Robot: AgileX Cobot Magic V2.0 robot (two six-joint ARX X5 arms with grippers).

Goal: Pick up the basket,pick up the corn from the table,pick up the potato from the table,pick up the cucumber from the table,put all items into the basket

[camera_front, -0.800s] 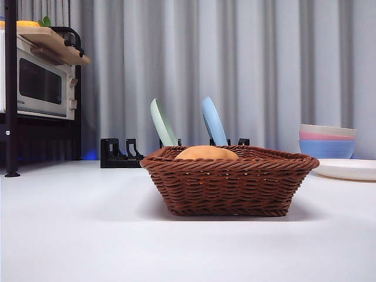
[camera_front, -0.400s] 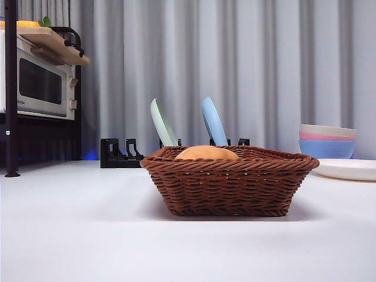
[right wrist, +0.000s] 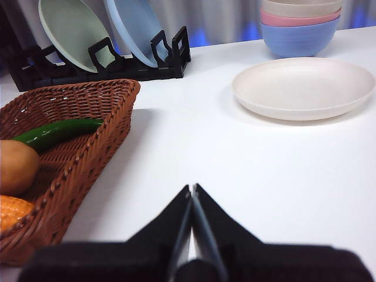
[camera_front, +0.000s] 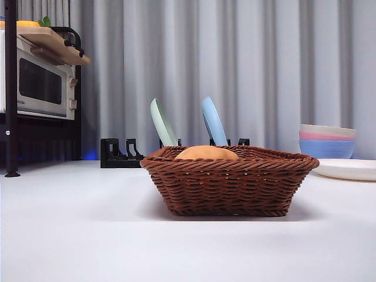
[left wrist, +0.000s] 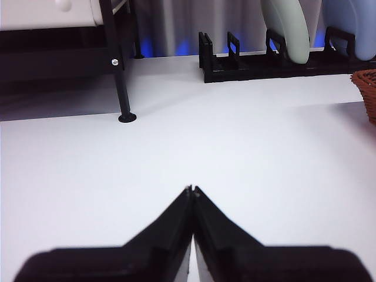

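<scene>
The brown wicker basket stands on the white table in the front view, with the tan potato showing above its rim. In the right wrist view the basket holds the green cucumber, the potato and the orange corn. My right gripper is shut and empty, low over the table beside the basket. My left gripper is shut and empty over bare table, with a corner of the basket far off to one side. Neither gripper shows in the front view.
A black dish rack with a green plate and a blue plate stands behind the basket. Stacked pastel bowls and a white plate sit at the right. A microwave shelf with a black leg stands at the left.
</scene>
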